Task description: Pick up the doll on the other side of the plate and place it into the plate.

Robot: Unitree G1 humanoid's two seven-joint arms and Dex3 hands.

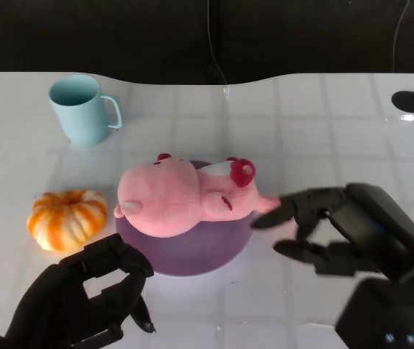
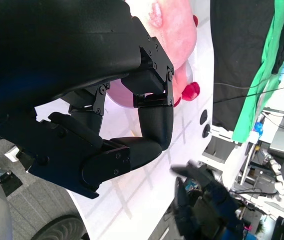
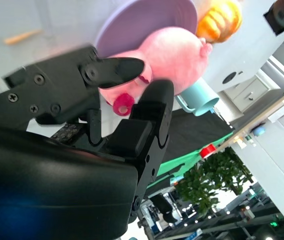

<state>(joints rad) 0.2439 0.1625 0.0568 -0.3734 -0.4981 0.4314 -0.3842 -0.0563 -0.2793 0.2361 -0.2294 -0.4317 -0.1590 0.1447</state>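
The pink plush doll (image 1: 174, 196) lies on its side on the purple plate (image 1: 207, 251) at the table's middle, its red-tipped parts toward my right. My right hand (image 1: 330, 225) is just right of the plate, fingers spread and holding nothing, one fingertip close to the doll's foot; I cannot tell whether it touches. In the right wrist view the doll (image 3: 174, 57) lies on the plate (image 3: 146, 20) beyond my fingers (image 3: 117, 70). My left hand (image 1: 94, 291) hangs at the near left of the plate with its fingers curled in on nothing. The left wrist view shows those curled fingers (image 2: 151, 125) near the doll (image 2: 166, 25).
A light blue mug (image 1: 83, 109) stands at the back left. An orange and white pumpkin (image 1: 68, 218) sits left of the plate, just ahead of my left hand. Round holes mark the table's far corners (image 1: 408, 100).
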